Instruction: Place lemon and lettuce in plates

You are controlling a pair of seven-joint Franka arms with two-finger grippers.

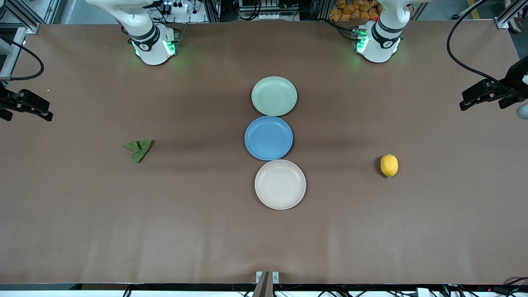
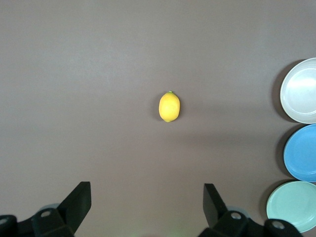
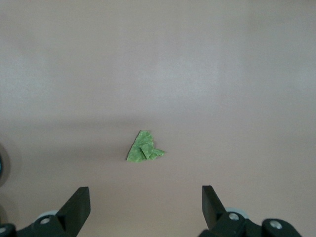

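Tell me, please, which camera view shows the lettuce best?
The right wrist view: the lettuce lies mid-picture, folds visible, ahead of the open right pincer. The front view shows it small, toward the right arm's end. The left wrist view lacks it.

Lemon (image 1: pixel 389 165), lettuce (image 1: pixel 139 149) loose on my tabletop (image 1: pixel 123 227).
Mint plate (image 1: pixel 274 95) and cream plate (image 1: pixel 280 184) sit bare between them.

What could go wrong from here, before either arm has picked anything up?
1. The lemon lies loose on its side on the bare table; the open left gripper may nudge it and make it roll.
2. The lettuce lies thin and flat; the open right gripper might close on nothing.
3. The blue plate touches the mint plate and the cream plate; a sloppy drop could land on it.
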